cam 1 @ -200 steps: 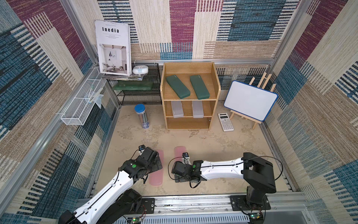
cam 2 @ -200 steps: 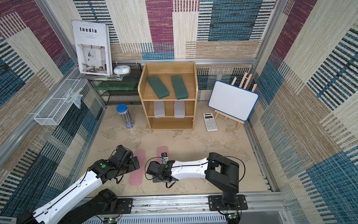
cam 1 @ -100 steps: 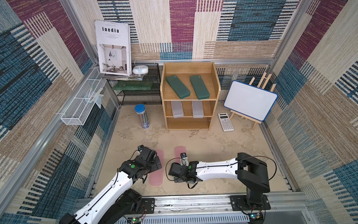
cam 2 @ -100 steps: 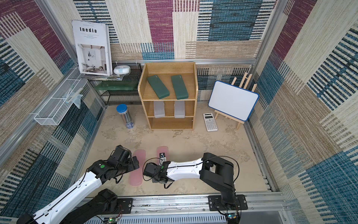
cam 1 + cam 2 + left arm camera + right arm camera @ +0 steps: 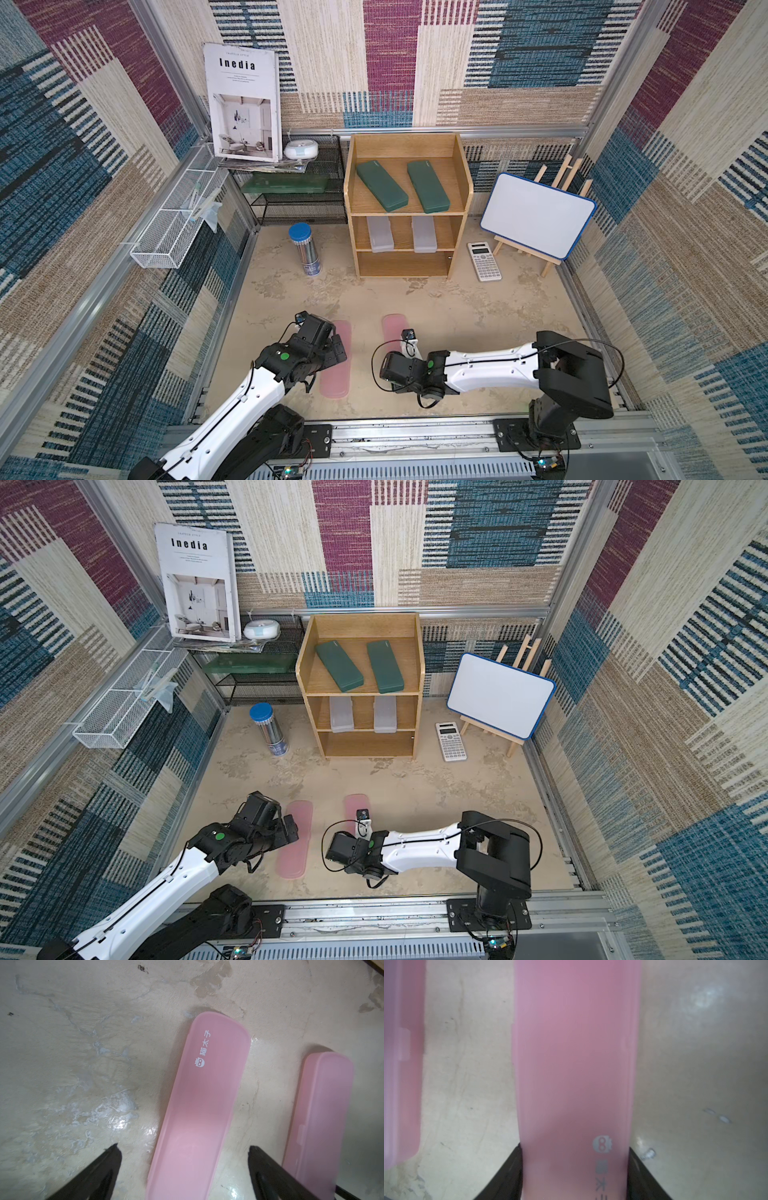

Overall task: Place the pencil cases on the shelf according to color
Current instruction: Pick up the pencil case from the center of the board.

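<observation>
Two pink cases lie on the floor (image 5: 478, 332), well short of the shelf (image 5: 403, 266); the right gripper (image 5: 575, 1148) clamps the right case (image 5: 575, 1053) seemingly near its end, the left gripper (image 5: 183, 1146) gapes astride the left case (image 5: 203, 1095), so either may tilt and slip when lifted.

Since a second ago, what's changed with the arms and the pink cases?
The right gripper closed onto the sides of the right pink case. The left gripper stays open astride the left pink case. The shelf is unchanged.
</observation>
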Robot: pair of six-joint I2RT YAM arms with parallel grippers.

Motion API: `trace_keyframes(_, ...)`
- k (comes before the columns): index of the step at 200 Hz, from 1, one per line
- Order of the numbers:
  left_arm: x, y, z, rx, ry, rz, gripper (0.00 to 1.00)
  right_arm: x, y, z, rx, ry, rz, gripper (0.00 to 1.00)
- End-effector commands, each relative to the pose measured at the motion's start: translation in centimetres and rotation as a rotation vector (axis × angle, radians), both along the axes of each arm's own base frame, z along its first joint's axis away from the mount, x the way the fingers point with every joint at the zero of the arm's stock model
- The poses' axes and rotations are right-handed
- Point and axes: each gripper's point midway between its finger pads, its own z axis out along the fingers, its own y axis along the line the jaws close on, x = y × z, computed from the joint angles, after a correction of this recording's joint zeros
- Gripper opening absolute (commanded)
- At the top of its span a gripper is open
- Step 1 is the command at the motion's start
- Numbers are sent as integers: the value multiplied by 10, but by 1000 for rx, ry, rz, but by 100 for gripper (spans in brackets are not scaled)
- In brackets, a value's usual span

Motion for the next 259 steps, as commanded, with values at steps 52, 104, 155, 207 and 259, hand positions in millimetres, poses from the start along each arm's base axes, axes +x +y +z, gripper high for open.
trace_keyframes(52, 8, -5, 7, -6, -15, -20, 99, 20, -38, 41, -87, -140, -67, 64)
trace_keyframes(104, 9, -6, 11, -10, -22, -23, 99, 16, -42, 32, -149, -94, -77, 88)
trace_keyframes(155, 9, -6, 13, -12, -27, -25, 99, 15, -38, 22, -152, -36, -80, 93)
trace_keyframes(207, 10, -5, 11, -10, -36, -23, 99, 13, -25, 8, -143, 36, -59, 90)
trace_keyframes(259, 9, -5, 10, -13, -37, -29, 99, 20, -25, 20, -114, 9, -67, 84)
